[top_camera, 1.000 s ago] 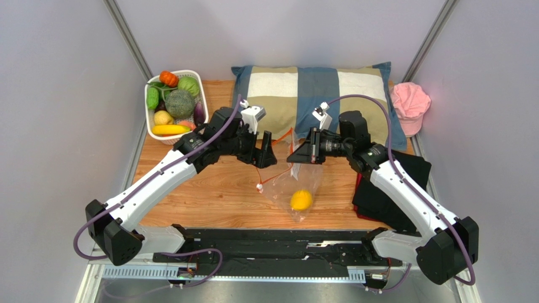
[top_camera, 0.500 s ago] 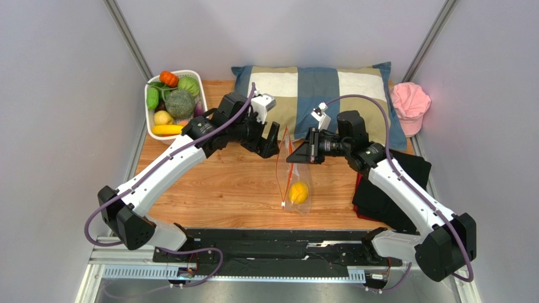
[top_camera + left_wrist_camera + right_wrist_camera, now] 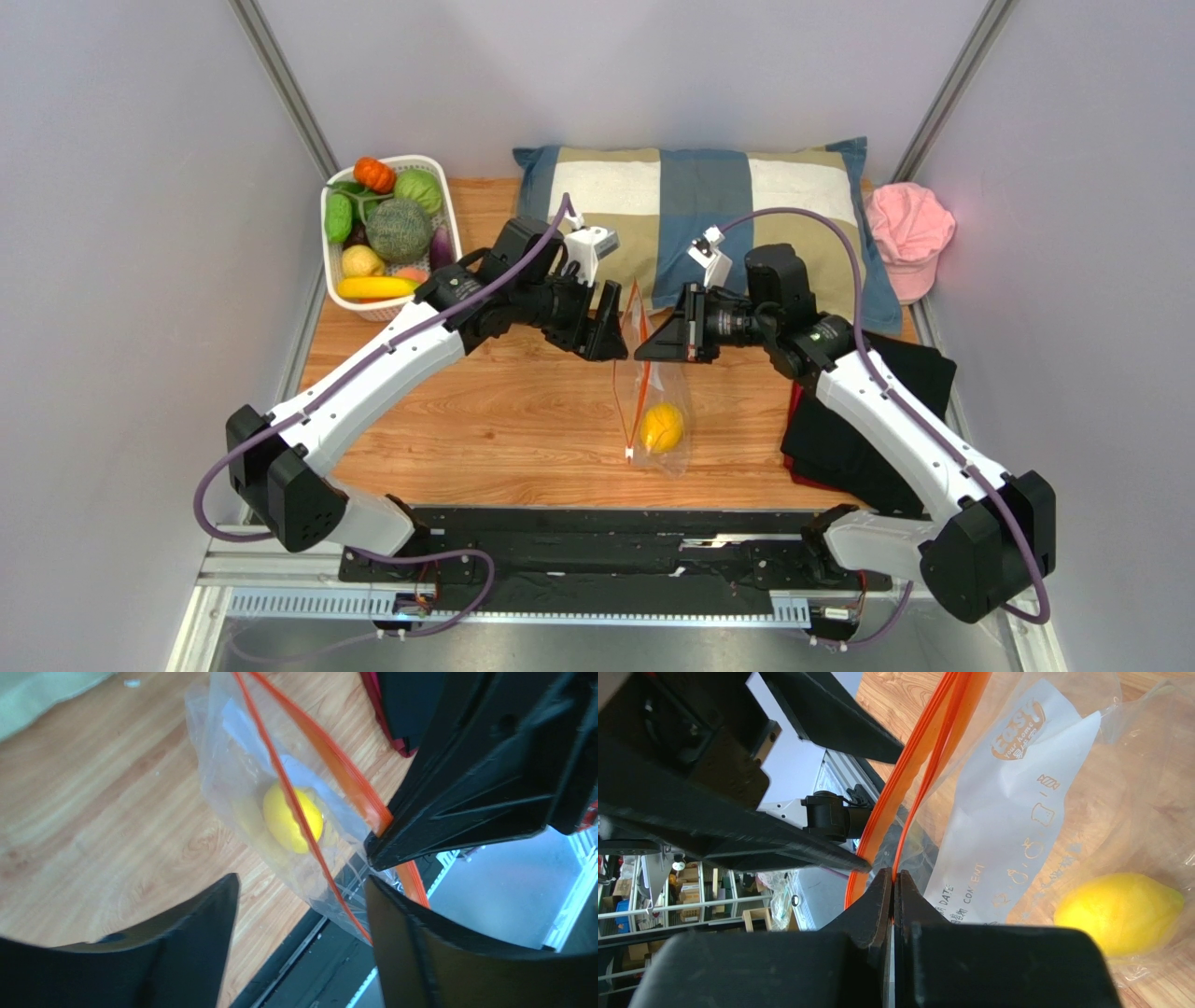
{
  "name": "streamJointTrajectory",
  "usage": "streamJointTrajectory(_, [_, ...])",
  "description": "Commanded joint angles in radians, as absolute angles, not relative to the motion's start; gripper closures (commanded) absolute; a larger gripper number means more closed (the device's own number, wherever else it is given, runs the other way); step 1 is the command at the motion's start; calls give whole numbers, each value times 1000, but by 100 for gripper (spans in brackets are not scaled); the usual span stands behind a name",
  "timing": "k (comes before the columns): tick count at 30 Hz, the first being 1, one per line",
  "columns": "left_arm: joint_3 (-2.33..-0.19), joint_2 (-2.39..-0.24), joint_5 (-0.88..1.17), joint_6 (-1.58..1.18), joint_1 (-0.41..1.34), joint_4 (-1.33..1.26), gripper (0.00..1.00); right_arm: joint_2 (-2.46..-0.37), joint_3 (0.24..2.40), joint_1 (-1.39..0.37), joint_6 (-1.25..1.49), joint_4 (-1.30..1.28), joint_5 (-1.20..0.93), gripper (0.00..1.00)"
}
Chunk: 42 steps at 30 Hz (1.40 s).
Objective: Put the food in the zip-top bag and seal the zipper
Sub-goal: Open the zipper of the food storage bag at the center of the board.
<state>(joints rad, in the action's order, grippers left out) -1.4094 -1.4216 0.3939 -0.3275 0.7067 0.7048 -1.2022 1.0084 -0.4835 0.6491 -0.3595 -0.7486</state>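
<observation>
Top external view puts the zip-top bag (image 3: 671,385) at the middle of the desk (image 3: 477,406), in front of the checked pillow (image 3: 673,189). It hangs from my right jaws with its zipper (image 3: 619,385) running down its left edge. The yellow lemon (image 3: 662,427) sits low inside the bag. I cannot tell whether the bag's bottom touches the desk.

My right wrist view shows the right jaws pressed fully together on the orange-red zipper, with the white label patch (image 3: 1011,812) just beyond and the lemon down at the right.

My left jaws stand wide apart and grip nothing. They are just beside the bag's top, facing the right jaws. Through their gap the left wrist view shows the bag and lemon below. The two halves of the zipper are spread apart there, one leading to the tip of the right jaws.

The rest of the food, the banana (image 3: 372,287) among it, lies in the white basket (image 3: 327,266) at the desk's far left corner.
</observation>
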Motion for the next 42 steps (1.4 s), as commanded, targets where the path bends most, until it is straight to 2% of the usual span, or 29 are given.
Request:
streamJointTrajectory(1, [-1416, -1455, 353, -353, 707, 721, 35, -1184, 1060, -488, 612, -370, -741, 100])
streamJointTrajectory(2, [-1426, -1466, 307, -354, 695, 738, 54, -1178, 1071, -488, 604, -383, -736, 100])
streamJointTrajectory(4, [-1430, -1479, 302, -374, 663, 744, 70, -1169, 1080, -488, 585, -440, -718, 100])
streamJointTrajectory(5, [-1430, -1479, 290, -377, 628, 750, 84, -1164, 1084, -489, 560, -462, -710, 100])
streamJointTrajectory(7, [-1428, -1477, 294, -376, 600, 762, 100, -1146, 1095, -485, 542, -533, -671, 100])
streamJointTrajectory(15, [-1301, -1454, 239, -388, 509, 801, 100, -1088, 1091, -345, 542, -658, -557, 100])
streamJointTrajectory(20, [-1308, -1460, 216, -365, 477, 811, 100, -1043, 1081, -334, 511, -684, -542, 100])
streamJointTrajectory(26, [-1321, -1442, 317, -324, 492, 762, 100, -1045, 1048, -333, 532, -646, -577, 100])
streamJointTrajectory(27, [-1331, -1437, 334, -312, 500, 755, 97, -1049, 1043, -340, 546, -635, -581, 100])
streamJointTrajectory(28, [-1330, -1421, 354, -310, 508, 724, 81, -1054, 1040, -350, 552, -618, -581, 100])
streamJointTrajectory(29, [-1328, -1410, 371, -313, 517, 710, 75, -1061, 1035, -357, 554, -609, -583, 100])
streamJointTrajectory(31, [-1330, -1401, 389, -302, 528, 683, 68, -1083, 1028, -368, 557, -594, -589, 100])
streamJointTrajectory(36, [-1336, -1408, 422, -304, 534, 686, 58, -1114, 1009, -379, 600, -537, -589, 100])
streamJointTrajectory(37, [-1336, -1405, 428, -305, 534, 684, 48, -1124, 1012, -382, 603, -534, -588, 100])
streamJointTrajectory(39, [-1322, -1375, 434, -314, 529, 658, 36, -1132, 1015, -394, 615, -516, -580, 100])
streamJointTrajectory(40, [-1316, -1361, 449, -318, 528, 643, 27, -1137, 1015, -397, 620, -511, -575, 100])
streamJointTrajectory(42, [-1305, -1327, 456, -330, 517, 618, 20, -1143, 1009, -408, 633, -497, -569, 100])
